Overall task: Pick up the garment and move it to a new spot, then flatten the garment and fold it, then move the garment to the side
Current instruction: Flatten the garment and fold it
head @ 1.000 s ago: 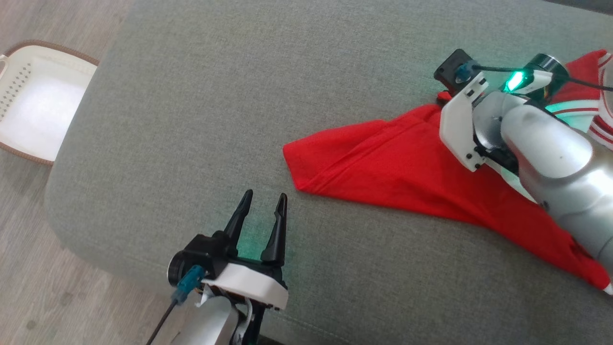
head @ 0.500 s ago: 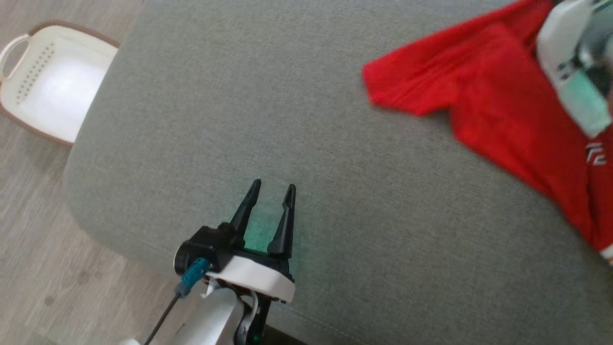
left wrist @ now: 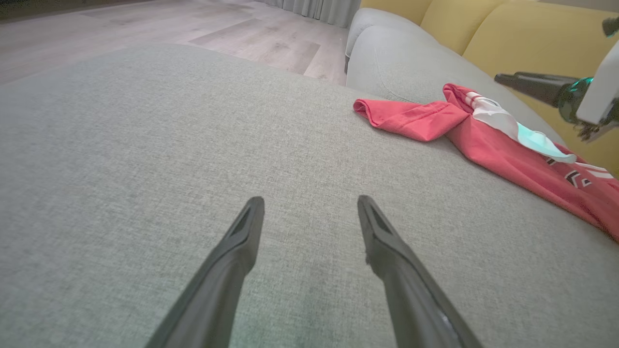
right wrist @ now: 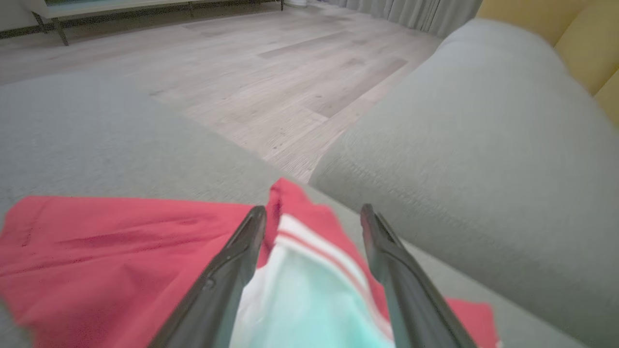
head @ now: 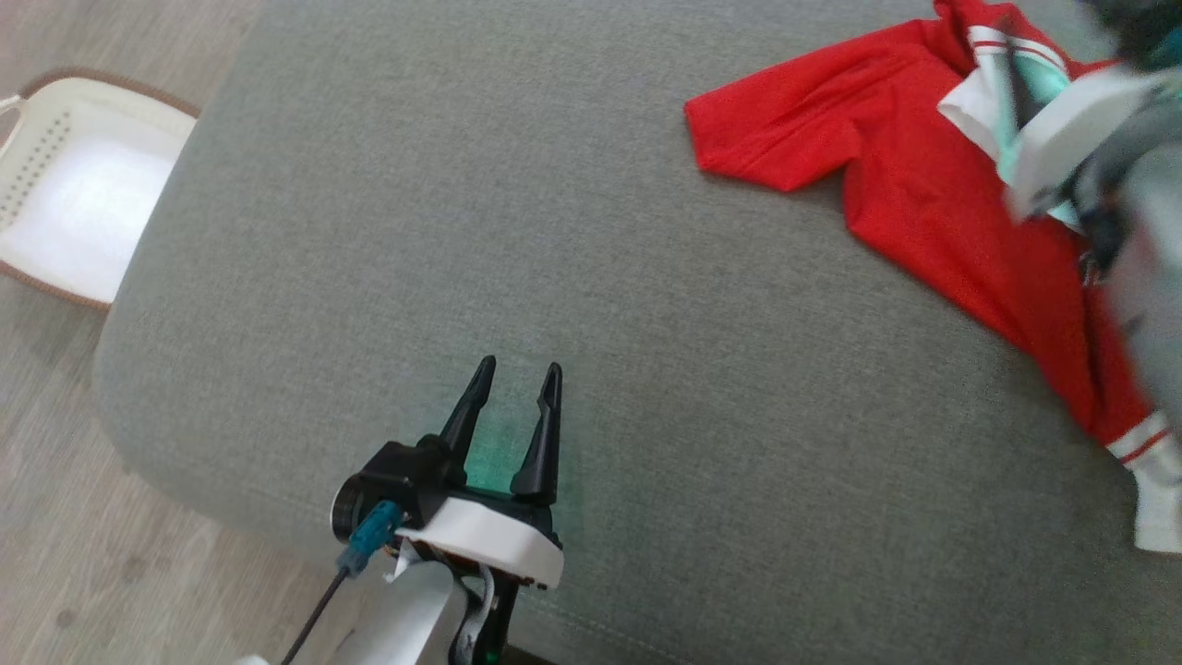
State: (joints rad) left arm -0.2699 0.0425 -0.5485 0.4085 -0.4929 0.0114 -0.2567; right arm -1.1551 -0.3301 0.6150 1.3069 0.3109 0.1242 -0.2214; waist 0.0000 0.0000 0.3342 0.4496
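We begin at our right gripper [right wrist: 313,209]. Its two dark fingers stand wide apart with nothing between them, poised just above the white striped collar of the red garment [right wrist: 96,241]. Nothing is held. We judge the open jaws suit a shirt that rests on the cushion and needs no carrying. The head view shows this arm only as a blur at the right edge, so we cannot tell its height from there.

Our left gripper [left wrist: 310,200] is likewise spread wide and empty. It hovers low over bare fabric near the front edge of the grey sofa [head: 462,231], well apart from the shirt. It probably waits there to leave the other arm room.

The garment lies on the far right part of the seat, one sleeve pointing left, the body running toward the front edge. The collar is turned over and the cloth is creased, so we reckon flattening comes next, and folding is not yet begun. A white basket [head: 42,157] sits on the wooden floor [head: 55,554] beside the sofa's left end.
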